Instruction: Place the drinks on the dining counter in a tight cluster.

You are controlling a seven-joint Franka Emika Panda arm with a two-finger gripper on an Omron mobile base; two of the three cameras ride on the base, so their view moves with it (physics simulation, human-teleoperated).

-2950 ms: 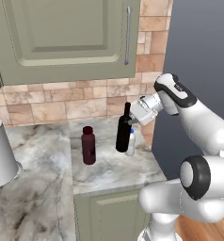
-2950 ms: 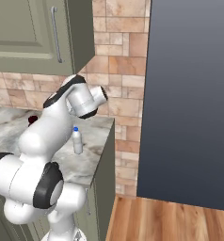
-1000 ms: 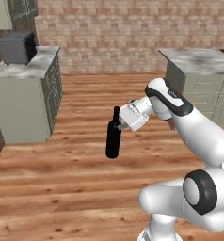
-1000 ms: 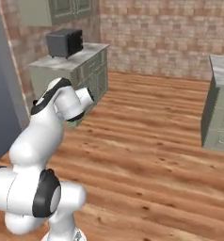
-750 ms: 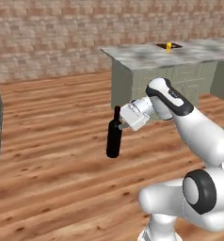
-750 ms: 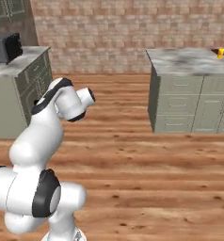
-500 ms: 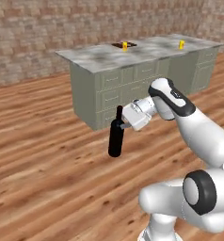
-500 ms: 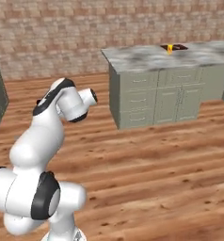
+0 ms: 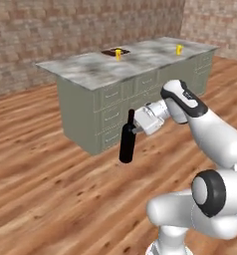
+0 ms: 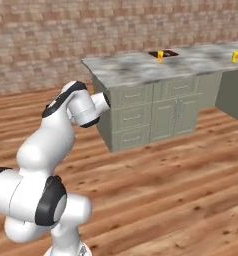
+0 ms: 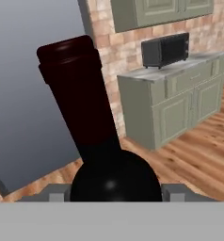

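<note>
A tall black wine bottle point(image 9: 127, 144) hangs upright in the air above the wood floor, with my gripper point(image 9: 136, 127) shut on its shoulder. In the hand view the bottle point(image 11: 88, 117) rises close up between the fingers, with my gripper point(image 11: 115, 193) at its shoulder. The dining counter point(image 9: 88, 70), a long island with a grey-veined marble top, stands a short way beyond the bottle. In the right base view the dining counter point(image 10: 133, 67) lies ahead and to the right of my arm.
Two small yellow cups point(image 9: 118, 55) point(image 9: 178, 49) stand on the island, one just in front of a dark mat point(image 9: 112, 51). Brick walls close the room behind. The hand view looks back at a microwave point(image 11: 164, 49) on a wall counter and a grey panel point(image 11: 34, 113).
The base has driven and turned, so the whole scene has swung and the island now stands nearer and further left. The bottle has stayed in my gripper throughout.
</note>
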